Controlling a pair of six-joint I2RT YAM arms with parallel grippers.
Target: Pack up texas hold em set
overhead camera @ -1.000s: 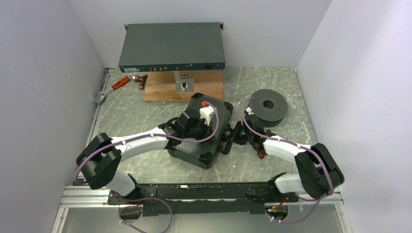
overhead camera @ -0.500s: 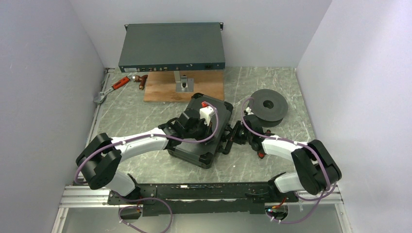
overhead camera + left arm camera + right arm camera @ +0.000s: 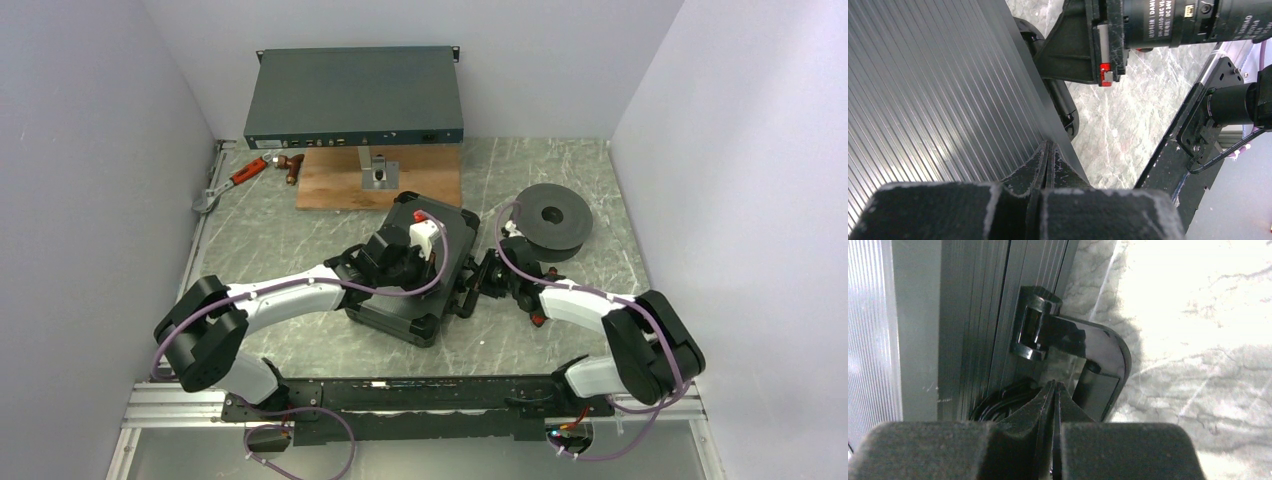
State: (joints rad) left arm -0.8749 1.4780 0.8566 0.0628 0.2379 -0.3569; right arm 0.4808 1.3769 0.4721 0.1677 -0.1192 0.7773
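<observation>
The black hard case lies closed in the middle of the table. No chip rolls or discs show in any view. My left gripper is shut and its tips rest on the ribbed lid, near the lid's edge. My right gripper is shut at the case's right side. In the right wrist view its tips sit right at a black latch on the case's ribbed side wall. Nothing shows between either pair of fingers.
A big grey rack unit stands at the back over a wooden board. A red-black handled tool lies at the back left. A black spool sits right of the case. A metal rail runs along the near edge.
The right arm's elbow has shifted slightly. Both grippers stay shut at the same places on the case.
</observation>
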